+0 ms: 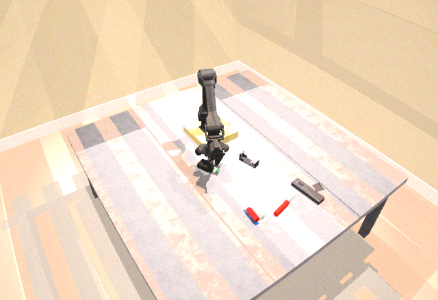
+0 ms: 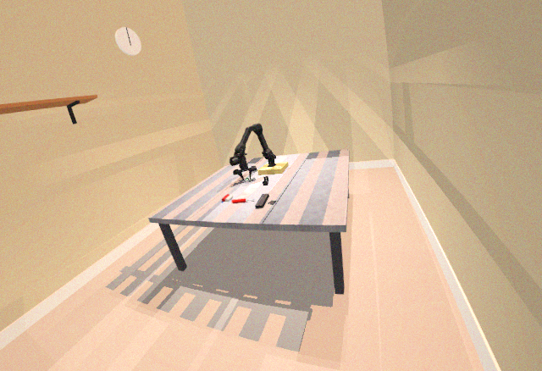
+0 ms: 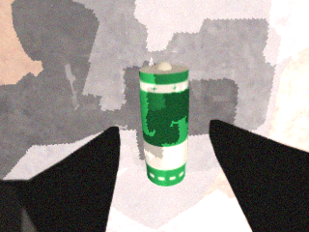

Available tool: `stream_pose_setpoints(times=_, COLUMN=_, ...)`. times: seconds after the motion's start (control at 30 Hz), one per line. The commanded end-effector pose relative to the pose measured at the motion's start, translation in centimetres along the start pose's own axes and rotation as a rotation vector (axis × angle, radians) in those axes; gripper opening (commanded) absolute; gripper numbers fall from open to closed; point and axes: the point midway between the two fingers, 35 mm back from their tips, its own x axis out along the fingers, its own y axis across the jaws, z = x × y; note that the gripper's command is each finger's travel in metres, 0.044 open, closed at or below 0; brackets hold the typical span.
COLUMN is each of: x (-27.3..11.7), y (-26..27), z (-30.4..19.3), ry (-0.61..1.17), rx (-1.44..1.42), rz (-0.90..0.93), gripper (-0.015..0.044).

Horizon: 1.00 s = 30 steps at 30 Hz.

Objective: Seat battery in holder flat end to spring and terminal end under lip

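Observation:
The green and white battery [image 1: 217, 170] [image 3: 166, 116] lies on its side on the table, its terminal end at the top of the wrist view and its flat end toward the bottom. My gripper [image 1: 213, 168] [image 2: 246, 179] [image 3: 164, 130] is open and low over the battery. One finger is on each side, with a visible gap between each finger and the battery in the wrist view. The black holder [image 1: 248, 161] [image 2: 265, 180] stands apart, to the right in the top view, with raised ends and no battery in it. Its lip and spring are too small to tell apart.
A yellow tray [image 1: 231, 136] [image 2: 273, 170] is by the arm's base. A dark remote-like block [image 1: 307, 190] [image 2: 262, 201], a small dark square [image 1: 318, 186], a red-handled screwdriver [image 1: 282, 207] [image 2: 239, 201] and a red cylinder [image 1: 252, 214] with blue and white parts lie beyond the holder.

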Motion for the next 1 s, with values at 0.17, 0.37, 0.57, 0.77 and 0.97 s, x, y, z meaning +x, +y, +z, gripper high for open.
stream_pose_setpoints(times=0.17, x=1.1, y=0.0, z=0.1, ry=-0.003, rx=0.002, rz=0.002, gripper=0.0247)
stream_pose_setpoints(times=0.37, x=1.1, y=0.0, z=0.1, ry=-0.003, rx=0.002, rz=0.002, gripper=0.0109)
stream_pose_setpoints(times=0.57, x=1.1, y=0.0, z=0.1, ry=-0.003, rx=0.002, rz=0.002, gripper=0.0085)
stream_pose_setpoints(times=0.77, x=-3.2, y=0.0, z=0.1, ry=-0.003, rx=0.002, rz=0.002, gripper=0.0085)
stream_pose_setpoints(times=0.97, x=-3.9, y=-0.2, z=-0.1, ry=-0.002, rx=0.002, rz=0.002, gripper=0.0085)
